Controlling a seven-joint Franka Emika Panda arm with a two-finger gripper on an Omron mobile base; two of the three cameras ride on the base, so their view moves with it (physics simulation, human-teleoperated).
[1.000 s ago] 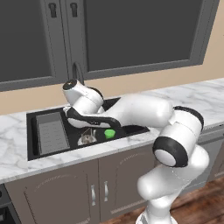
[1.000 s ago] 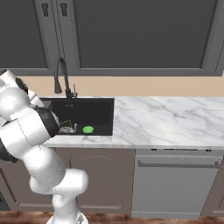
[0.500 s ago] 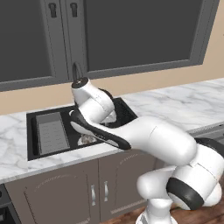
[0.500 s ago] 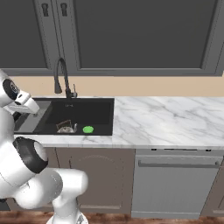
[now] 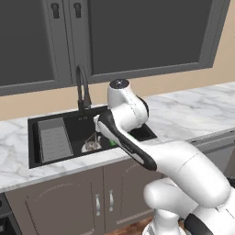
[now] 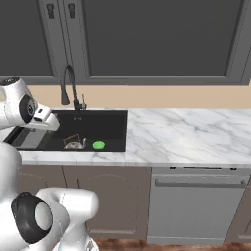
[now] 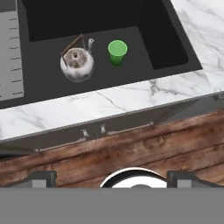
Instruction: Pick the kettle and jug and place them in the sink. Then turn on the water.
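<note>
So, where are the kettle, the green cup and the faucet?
kettle (image 7: 77, 65), hand view, on its rounded body.
green cup (image 7: 117, 51), hand view, on its rim.
faucet (image 6: 69, 88), right base view, on its curved neck.

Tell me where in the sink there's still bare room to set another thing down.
Inside the sink, the black floor behind the kettle and green cup, toward the faucet, is bare, as is the corner right of the cup. The front is crowded by kettle and cup; the ribbed tray fills the left end.

Flat, even rendered light falls throughout, bright on the marble counter (image 6: 186, 132) and without glare. The black sink (image 7: 109, 43) swallows detail. All views are coarse and slightly soft.
</note>
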